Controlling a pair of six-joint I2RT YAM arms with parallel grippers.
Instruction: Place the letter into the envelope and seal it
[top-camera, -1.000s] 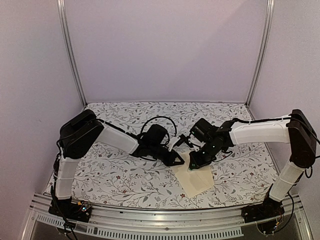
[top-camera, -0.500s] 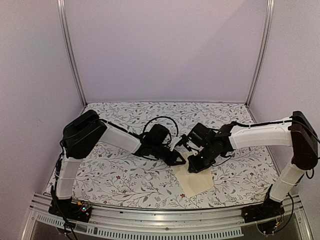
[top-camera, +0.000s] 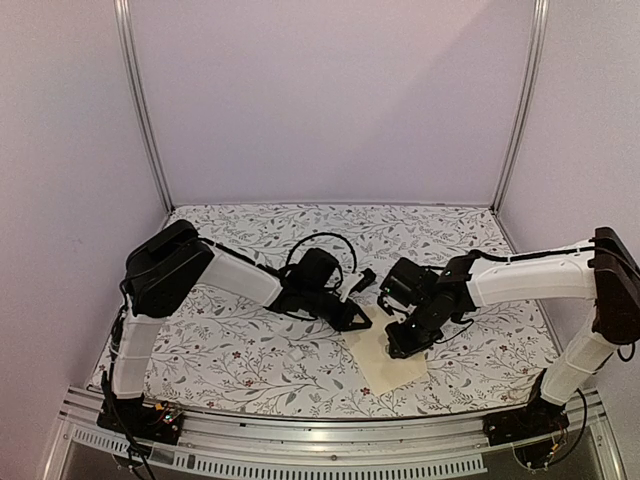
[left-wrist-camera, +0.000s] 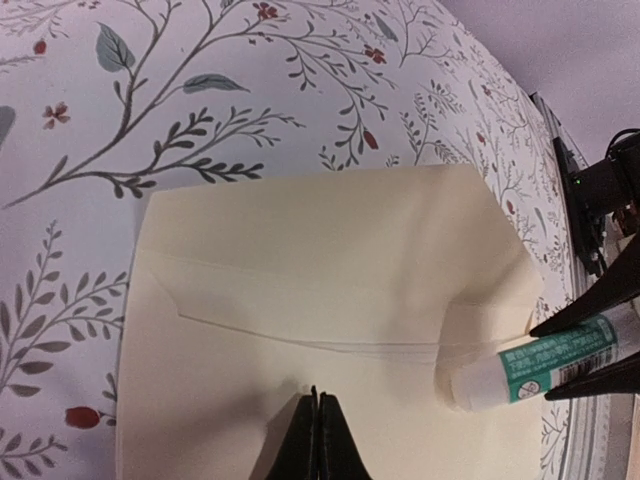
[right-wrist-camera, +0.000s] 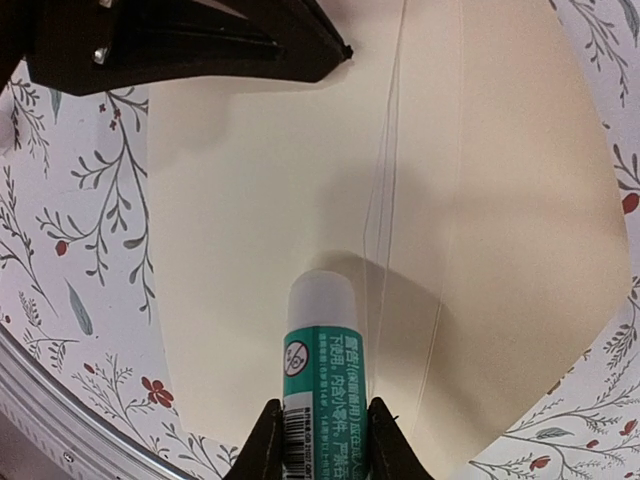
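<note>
The sealing step is in hand. The cream envelope (top-camera: 392, 362) lies flat on the flowered tablecloth (top-camera: 250, 360) near the front edge, between the two arms. The letter shows in no view, so it is probably already inside.

The left gripper (left-wrist-camera: 316, 398) has its fingers closed together, with the tips pressing down on the envelope's face to pin it. The right gripper (right-wrist-camera: 318, 432) is clamped on a glue stick (right-wrist-camera: 322, 350), whose pale end rests on the paper just beside a fold line.

The flap (left-wrist-camera: 330, 240) appears to be open and spread out flat, though the crease is faint; it is not clear whether the stick's cap is on or off.

The next move, as I judge it, calls for running the stick along the flap's edge while the other hand keeps the paper from sliding, then folding the flap over and pressing it flat; pushing too hard could buckle the thin paper.

The stick's label is green with white print, a crossed-circle warning sign and a barcode; the small characters are too fine to read.
</note>
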